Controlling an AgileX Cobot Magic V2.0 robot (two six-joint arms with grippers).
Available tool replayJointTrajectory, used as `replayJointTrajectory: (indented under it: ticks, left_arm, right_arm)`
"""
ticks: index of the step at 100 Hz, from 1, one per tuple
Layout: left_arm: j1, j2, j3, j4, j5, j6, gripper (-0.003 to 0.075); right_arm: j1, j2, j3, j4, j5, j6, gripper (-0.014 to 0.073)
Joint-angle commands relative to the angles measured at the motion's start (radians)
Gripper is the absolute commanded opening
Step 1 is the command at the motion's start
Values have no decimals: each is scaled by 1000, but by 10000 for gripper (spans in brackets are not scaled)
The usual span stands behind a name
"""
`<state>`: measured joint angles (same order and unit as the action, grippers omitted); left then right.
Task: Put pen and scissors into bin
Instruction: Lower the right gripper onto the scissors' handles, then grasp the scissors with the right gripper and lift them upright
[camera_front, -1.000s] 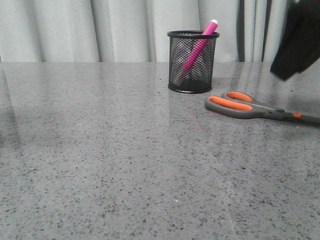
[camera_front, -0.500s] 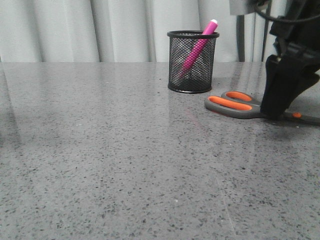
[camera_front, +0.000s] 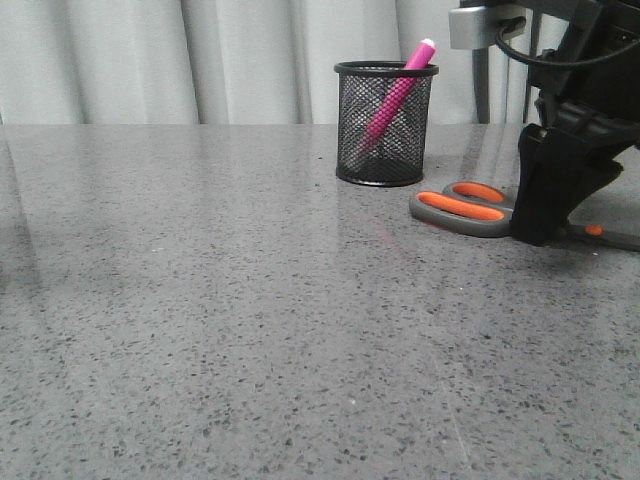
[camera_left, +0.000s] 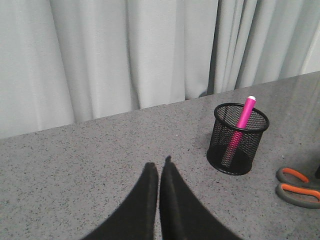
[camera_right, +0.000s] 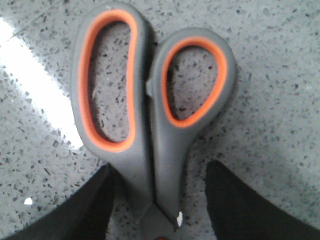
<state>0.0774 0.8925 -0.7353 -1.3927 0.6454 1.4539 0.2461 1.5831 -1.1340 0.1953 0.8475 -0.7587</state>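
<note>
While scissors (camera_right: 150, 120) are lying flat near the surface's right edge, long axis crosswise, right tool (camera_right: 160, 200) is straddling their neck, fingers apart.

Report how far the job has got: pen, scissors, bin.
Done: the bright pink pen stands tilted inside the black wire-mesh bin. In hand: the right pincer is open, its fingers straddling the neck of the grey, orange-lined scissors, which lie flat on the grey speckled table, not gripped. Left: closing, lifting and dropping them into the bin. The left pincer is shut and idle.
</note>
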Motion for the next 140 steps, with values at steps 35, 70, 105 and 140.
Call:
replayJointTrajectory:
  ticks: [35, 70, 105, 140]
  left_arm:
    - [-5, -11, -28, -55, -2, 2, -19]
    - [-5, -11, -28, -55, -2, 2, -19]
    - [-5, -11, -28, -55, -2, 2, -19]
    - [-5, -11, -28, -55, -2, 2, -19]
  right_arm:
    - [-2, -28, -31, 2, 47, -6, 200]
    - [-13, 14, -31, 31, 86, 2, 199]
    - [-13, 0, -59, 60, 103, 3, -74]
    - [-13, -268, -58, 115, -35, 18, -74]
